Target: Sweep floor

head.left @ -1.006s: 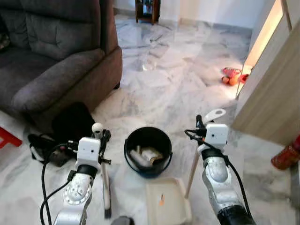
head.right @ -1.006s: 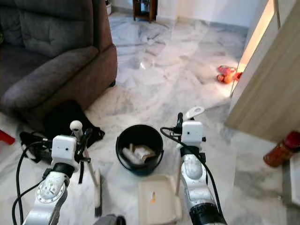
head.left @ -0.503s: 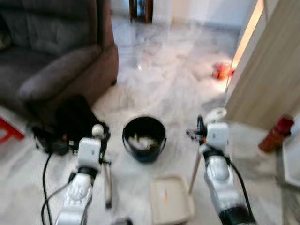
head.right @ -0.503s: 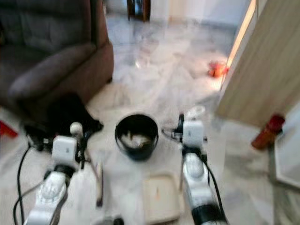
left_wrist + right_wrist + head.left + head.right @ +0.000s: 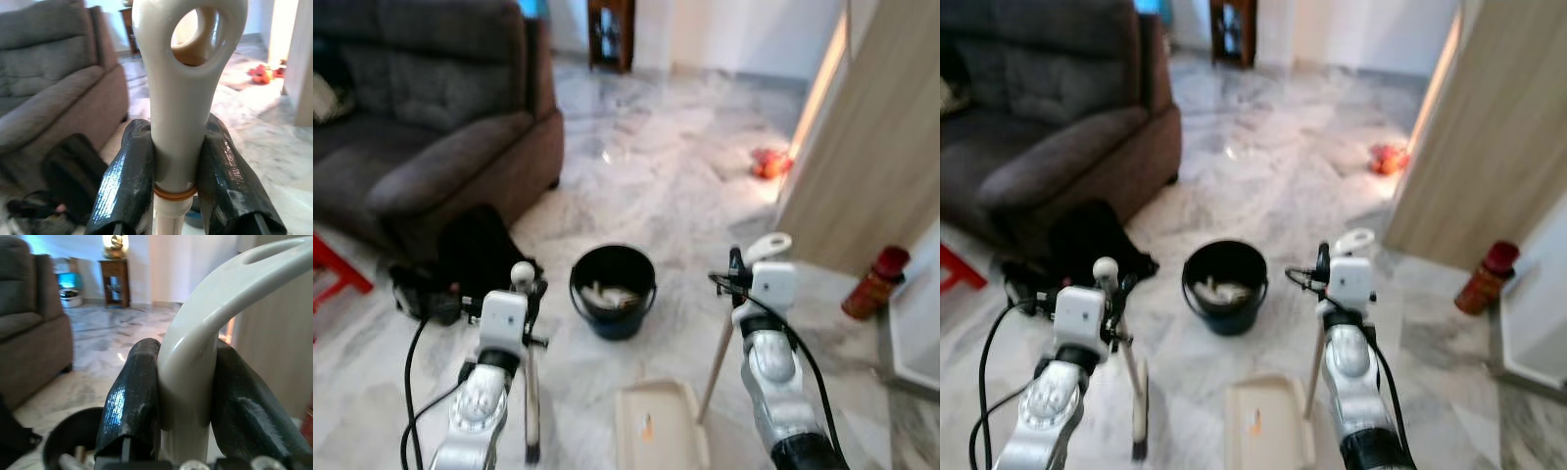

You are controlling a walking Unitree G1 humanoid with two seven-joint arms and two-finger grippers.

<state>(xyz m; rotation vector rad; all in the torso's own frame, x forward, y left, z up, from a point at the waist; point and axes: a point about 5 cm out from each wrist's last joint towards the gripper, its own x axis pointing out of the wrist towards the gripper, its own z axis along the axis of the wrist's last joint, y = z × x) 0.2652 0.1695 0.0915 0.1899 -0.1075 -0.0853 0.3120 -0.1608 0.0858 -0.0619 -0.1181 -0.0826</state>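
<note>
Standing over the marble floor with both arms raised, we judge ourselves to be between strokes: brush in one tool, dustpan in the other, nothing being swept at this instant.

Nearest us, the cream dustpan rests flat on the floor just ahead of our feet, with a small orange sticker on its tray. Its long handle slants up to our right tool, whose two black fingers are closed tight on the curved white grip at the top. On our left, the left tool is likewise clamped shut, gripping the brush handle just below its looped end; the brush hangs down with its bristle end at or close to the floor, left of the dustpan.

A little farther on, between the two arms, stands the black bucket, already holding some pale rubbish. Beyond it on the left are a dark bag and the grey sofa; far right, orange toys lie near a wooden panel.

Our next move, we think, calls for either tipping the dustpan into the bucket or drawing the brush toward the pan's lip, keeping the pan level.
</note>
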